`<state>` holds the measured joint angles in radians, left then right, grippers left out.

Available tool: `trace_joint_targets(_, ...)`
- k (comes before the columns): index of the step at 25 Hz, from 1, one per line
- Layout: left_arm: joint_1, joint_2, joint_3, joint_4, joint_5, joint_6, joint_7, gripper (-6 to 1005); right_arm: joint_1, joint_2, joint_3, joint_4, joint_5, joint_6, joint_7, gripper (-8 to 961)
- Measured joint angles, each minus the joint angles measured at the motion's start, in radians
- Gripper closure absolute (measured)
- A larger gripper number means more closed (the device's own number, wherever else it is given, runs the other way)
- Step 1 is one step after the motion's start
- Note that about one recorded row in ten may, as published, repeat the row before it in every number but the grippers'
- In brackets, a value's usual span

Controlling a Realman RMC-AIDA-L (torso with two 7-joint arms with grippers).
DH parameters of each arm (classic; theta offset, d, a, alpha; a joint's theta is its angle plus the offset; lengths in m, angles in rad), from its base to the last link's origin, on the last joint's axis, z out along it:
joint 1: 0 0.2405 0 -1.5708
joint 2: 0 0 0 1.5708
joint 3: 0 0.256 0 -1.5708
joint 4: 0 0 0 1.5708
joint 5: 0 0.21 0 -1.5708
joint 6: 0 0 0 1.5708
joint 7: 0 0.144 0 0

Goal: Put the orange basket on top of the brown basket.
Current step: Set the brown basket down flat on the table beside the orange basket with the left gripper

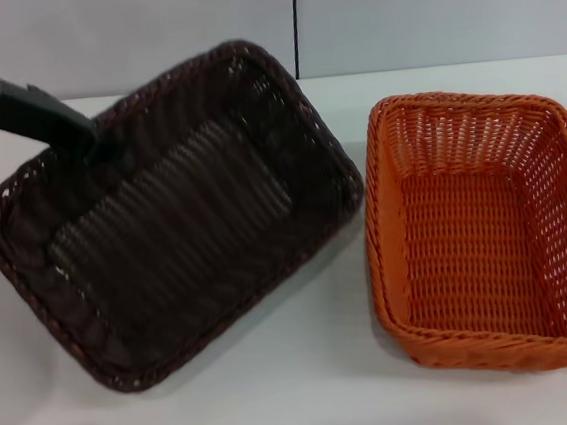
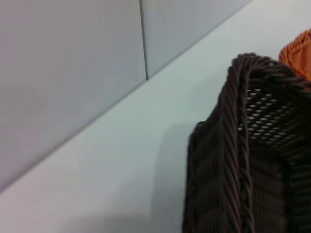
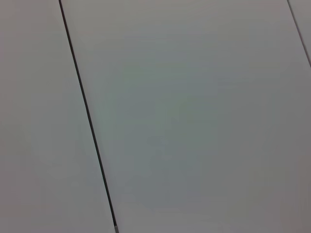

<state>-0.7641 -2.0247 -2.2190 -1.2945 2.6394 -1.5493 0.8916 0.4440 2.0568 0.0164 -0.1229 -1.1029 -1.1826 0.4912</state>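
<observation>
While the orange basket (image 1: 486, 228) sits flat on the white table (image 1: 311, 391) at about three o'clock in the head view, the brown basket (image 1: 169, 218) lies at nine o'clock, turned diagonally, just beside it but apart. The left gripper (image 1: 83, 134) reaches in from ten o'clock and meets the brown basket's far rim; it is clenched on the rim. The left wrist view shows that braided rim close up, with an orange corner beyond. The right wrist view shows only a grey panelled wall (image 3: 194, 121).
</observation>
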Motion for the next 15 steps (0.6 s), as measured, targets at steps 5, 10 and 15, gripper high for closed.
trace_joint_targets(5, -0.010, 0.014, 0.007, -0.070, 0.000, -0.039, 0.013, 821, -0.004, 0.000, 0.001, 0.000, 0.002, 0.000, 0.000, 393)
trace_joint_targets(10, -0.057, 0.054, 0.012, -0.073, -0.001, -0.168, 0.111, 825, -0.005, -0.001, 0.002, 0.000, 0.002, 0.000, 0.002, 393)
trace_joint_targets(15, -0.111, 0.066, 0.032, -0.034, 0.000, -0.269, 0.199, 824, -0.005, 0.000, 0.000, 0.000, 0.001, 0.000, 0.005, 393)
